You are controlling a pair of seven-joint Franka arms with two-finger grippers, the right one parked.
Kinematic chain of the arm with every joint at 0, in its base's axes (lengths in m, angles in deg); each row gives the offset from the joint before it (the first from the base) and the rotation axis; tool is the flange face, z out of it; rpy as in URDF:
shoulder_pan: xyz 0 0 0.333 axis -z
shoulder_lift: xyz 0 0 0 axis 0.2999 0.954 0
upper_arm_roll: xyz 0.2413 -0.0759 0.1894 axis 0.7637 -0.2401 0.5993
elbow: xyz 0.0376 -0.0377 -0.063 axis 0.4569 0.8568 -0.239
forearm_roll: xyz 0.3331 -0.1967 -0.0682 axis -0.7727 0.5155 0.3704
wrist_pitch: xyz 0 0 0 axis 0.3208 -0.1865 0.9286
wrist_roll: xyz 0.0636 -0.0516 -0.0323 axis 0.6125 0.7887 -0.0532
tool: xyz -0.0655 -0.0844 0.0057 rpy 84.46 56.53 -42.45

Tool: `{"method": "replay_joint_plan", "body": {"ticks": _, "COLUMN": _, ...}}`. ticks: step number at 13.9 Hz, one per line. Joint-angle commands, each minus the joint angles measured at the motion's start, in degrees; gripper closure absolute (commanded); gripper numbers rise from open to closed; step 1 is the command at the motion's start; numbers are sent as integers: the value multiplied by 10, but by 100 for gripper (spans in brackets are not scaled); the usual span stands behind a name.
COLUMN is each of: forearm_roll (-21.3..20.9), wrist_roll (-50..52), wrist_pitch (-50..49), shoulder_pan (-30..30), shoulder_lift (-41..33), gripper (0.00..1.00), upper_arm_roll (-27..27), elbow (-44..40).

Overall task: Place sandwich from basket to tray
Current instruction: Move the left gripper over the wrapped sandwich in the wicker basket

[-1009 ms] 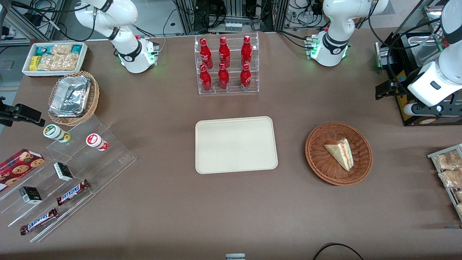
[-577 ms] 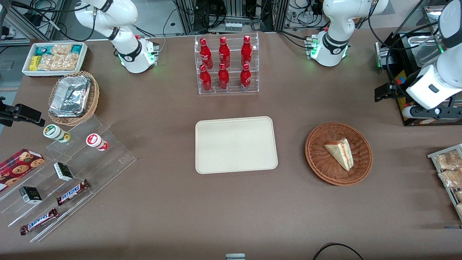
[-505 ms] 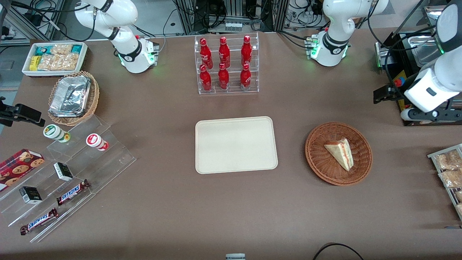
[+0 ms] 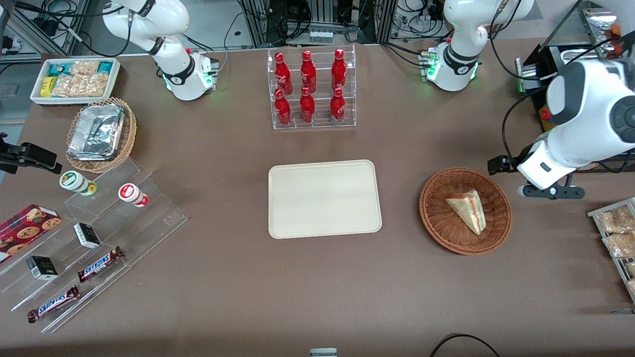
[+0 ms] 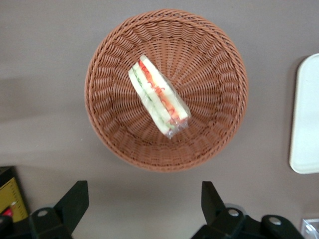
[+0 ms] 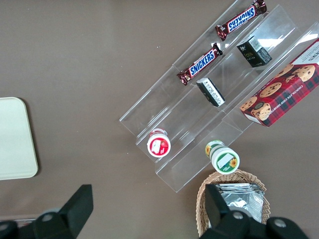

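Observation:
The sandwich [image 4: 466, 210], a pale wedge with red and green filling, lies in the round reddish-brown wicker basket [image 4: 436, 218]. The cream tray [image 4: 325, 198] lies flat at the table's middle, beside the basket and empty. My left gripper [image 4: 545, 191] hangs above the table just outside the basket's rim, toward the working arm's end. In the left wrist view the gripper [image 5: 142, 194] is open and empty, its dark fingertips [image 5: 77, 193] wide apart. That view also shows the sandwich [image 5: 158, 97], the basket [image 5: 214, 74] and the tray's edge [image 5: 305, 114].
A clear rack of red bottles [image 4: 310, 89] stands farther from the camera than the tray. A wire rack of bagged snacks [image 4: 617, 233] and a black machine [image 4: 550, 64] are at the working arm's end. Acrylic steps with snacks [image 4: 94, 233] lie toward the parked arm's end.
The left arm has swung from beside the black machine toward the basket and nearer to the camera. The sandwich, basket and tray have not moved.

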Motion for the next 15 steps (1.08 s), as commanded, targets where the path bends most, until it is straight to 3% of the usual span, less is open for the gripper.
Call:
{"method": "replay_joint_plan", "body": {"ticks": 1, "forearm_roll": -3, "wrist_roll": -7, "wrist_pitch": 74, "shoulder_pan": -4, "shoulder_lift": -8, "gripper": 0, "upper_arm_roll": -1, "elbow": 55}}
{"method": "replay_joint_plan", "body": {"ticks": 6, "forearm_roll": -2, "wrist_roll": 18, "wrist_pitch": 125, "shoulder_pan": -5, "shoulder_lift": 1, "gripper": 0, "upper_arm_roll": 1, "elbow": 95}}
{"method": "replay_joint_plan", "body": {"ticks": 9, "forearm_roll": -2, "wrist_roll": 163, "wrist_pitch": 200, "shoulder_pan": -2, "shoulder_lift": 0, "gripper": 0, "upper_arm_roll": 0, "elbow": 139}}
{"method": "replay_joint_plan", "body": {"ticks": 12, "forearm_roll": 14, "wrist_roll": 287, "wrist_pitch": 212, "shoulder_pan": 0, "shoulder_lift": 11, "gripper": 0, "upper_arm_roll": -1, "elbow": 137}}
{"method": "replay_joint_plan", "body": {"ticks": 14, "forearm_roll": 70, "wrist_roll": 377, "wrist_pitch": 232, "shoulder_pan": 1, "shoulder_lift": 26, "gripper": 0, "upper_arm_roll": -1, "elbow": 133}}
{"method": "replay_joint_plan", "body": {"ticks": 15, "forearm_roll": 75, "wrist_roll": 405, "wrist_pitch": 239, "shoulder_pan": 1, "shoulder_lift": 32, "gripper": 0, "upper_arm_roll": -1, "elbow": 132}}
